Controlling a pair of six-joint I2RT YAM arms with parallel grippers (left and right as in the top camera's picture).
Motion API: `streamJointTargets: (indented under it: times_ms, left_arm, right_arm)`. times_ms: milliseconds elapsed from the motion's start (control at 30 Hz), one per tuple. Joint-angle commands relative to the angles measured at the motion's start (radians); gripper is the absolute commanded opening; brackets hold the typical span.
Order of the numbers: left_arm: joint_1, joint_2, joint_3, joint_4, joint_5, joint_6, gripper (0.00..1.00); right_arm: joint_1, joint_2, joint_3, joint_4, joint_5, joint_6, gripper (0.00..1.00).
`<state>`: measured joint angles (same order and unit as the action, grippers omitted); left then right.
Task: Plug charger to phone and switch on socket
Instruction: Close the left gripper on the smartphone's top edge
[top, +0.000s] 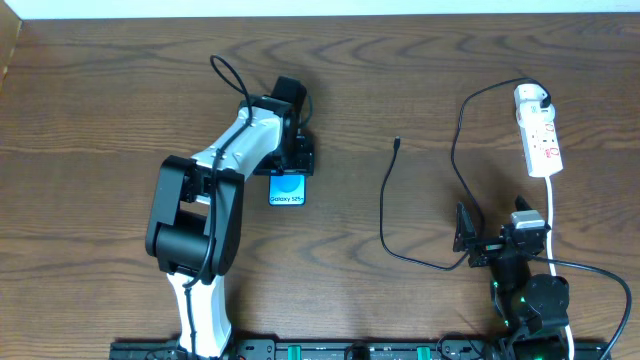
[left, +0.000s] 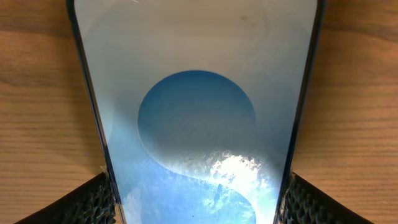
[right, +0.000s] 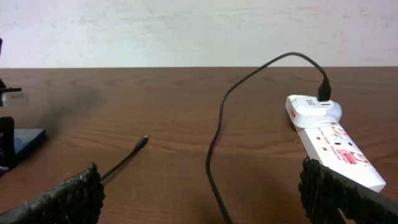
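Left tool (left: 196, 198) clamps the phone (top: 287, 192), covering its upper part in the overhead view; right tool (right: 202, 196) stands apart.

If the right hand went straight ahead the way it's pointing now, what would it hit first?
Probably nothing on the table: the open right hand points nearly level and would pass over the charger cable. Past it the way looks free, though depth is unclear.

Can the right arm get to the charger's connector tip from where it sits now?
Probably yes. The right hand is open, and the connector tip lies loose on the table ahead to its left, with only the charger's own cable curving nearby.
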<state>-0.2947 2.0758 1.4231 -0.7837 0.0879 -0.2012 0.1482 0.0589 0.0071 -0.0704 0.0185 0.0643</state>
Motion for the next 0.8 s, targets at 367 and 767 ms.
streamJointTargets:
  times_ms: [367,767]
  left_arm:
    - [0.064,0.029,-0.030,-0.004,-0.015,0.032,0.75]
    - [0.064,0.029,-0.030,0.014,-0.015,-0.003,0.75]
  right_arm:
    - [0.008,0.000,-0.002,-0.003,-0.002,0.009,0.99]
    - [0.008,0.000,-0.002,-0.003,-0.002,0.009,0.99]
